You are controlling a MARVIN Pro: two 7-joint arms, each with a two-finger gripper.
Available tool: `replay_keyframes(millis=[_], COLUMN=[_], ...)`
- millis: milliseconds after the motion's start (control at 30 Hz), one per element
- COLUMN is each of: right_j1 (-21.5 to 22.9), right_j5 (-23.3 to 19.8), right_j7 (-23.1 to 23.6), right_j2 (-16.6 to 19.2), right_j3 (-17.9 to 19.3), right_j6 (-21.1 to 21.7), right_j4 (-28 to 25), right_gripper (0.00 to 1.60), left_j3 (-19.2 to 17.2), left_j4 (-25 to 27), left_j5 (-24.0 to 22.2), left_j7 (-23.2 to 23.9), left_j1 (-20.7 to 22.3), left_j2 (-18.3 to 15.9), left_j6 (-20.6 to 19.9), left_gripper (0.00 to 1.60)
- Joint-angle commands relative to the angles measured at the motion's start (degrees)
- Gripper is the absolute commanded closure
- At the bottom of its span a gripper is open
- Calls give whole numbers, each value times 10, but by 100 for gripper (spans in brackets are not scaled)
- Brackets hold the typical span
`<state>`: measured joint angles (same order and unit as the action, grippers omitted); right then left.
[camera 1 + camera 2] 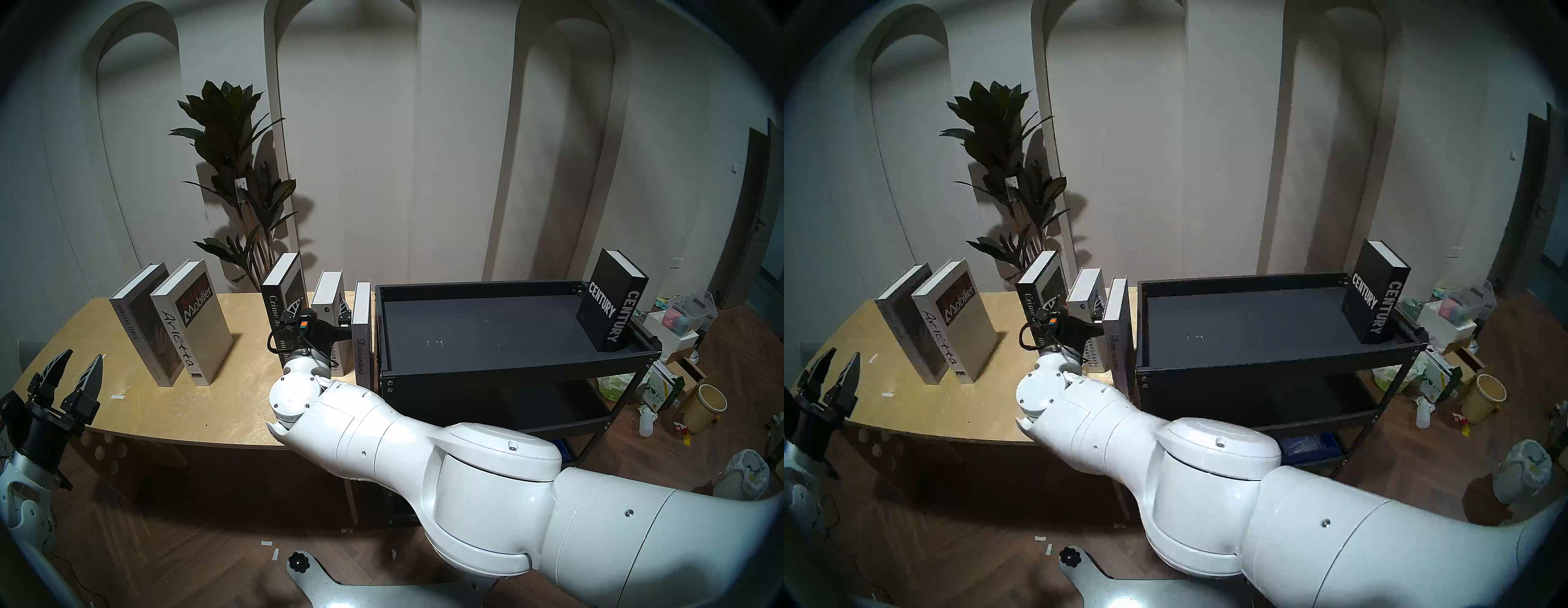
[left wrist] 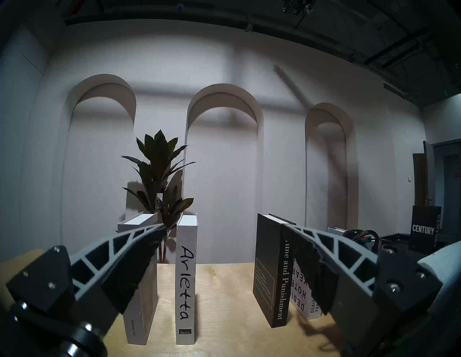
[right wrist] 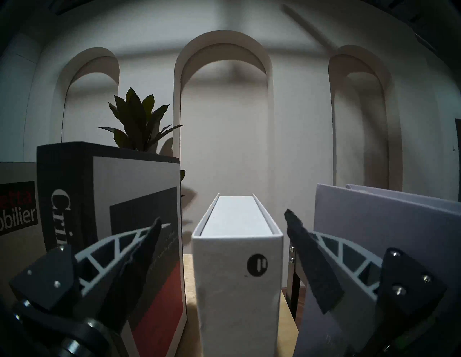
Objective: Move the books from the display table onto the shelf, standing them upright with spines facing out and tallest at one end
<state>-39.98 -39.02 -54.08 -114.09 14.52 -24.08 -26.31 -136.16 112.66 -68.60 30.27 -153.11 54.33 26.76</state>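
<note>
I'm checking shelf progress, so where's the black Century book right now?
In the head views the CENTURY book stands upright at the right end of the shelf, alone on its top tray.

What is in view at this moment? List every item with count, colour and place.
CENTURY book: one, black, upright at the right end of the shelf's top tray.
Books on table: five upright; SPECIAL ISSUE grey, Arietta light grey, Crime and Punishment black, white yearbook, Discontent pale.
Display table: one, light wood, left.
Shelf: one, black, right.
Plant: one, dark green, behind table.
Floor clutter: assorted, far right.
Left gripper: open, at the table's left end.
Right gripper: open, straddling the yearbook.
</note>
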Motion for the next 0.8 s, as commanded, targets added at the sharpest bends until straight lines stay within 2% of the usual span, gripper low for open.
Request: replay_keyframes(millis=[0,67,100,133,200,767], right_j1=[24,26,27,27,28,64], right_j5=[-7,-11,-13,-15,-18,-32], right_j7=[16,19,21,22,24,19], right_j2=[-9,-9,-9,-9,-9,-9], right_j3=[-1,-2,-2,-3,-3,-15], right_j6=[10,14,16,18,21,23], right_j4=[-6,-7,-7,-8,-9,-32], right_gripper=[0,0,22,100,160,160], left_j3=[-11,-12,-12,-13,-14,-13], left_j4=[-4,-9,-12,-14,-19,-34], left_j5=[-8,-10,-12,-14,-17,-34], left_j7=[1,2,3,3,5,24], left_j1=[15,18,19,20,23,31], left_j2=[-18,-21,-22,-23,-25,-28], left_j6=[-3,-4,-5,-6,-7,-10], left_gripper=[0,0,0,0,0,0])
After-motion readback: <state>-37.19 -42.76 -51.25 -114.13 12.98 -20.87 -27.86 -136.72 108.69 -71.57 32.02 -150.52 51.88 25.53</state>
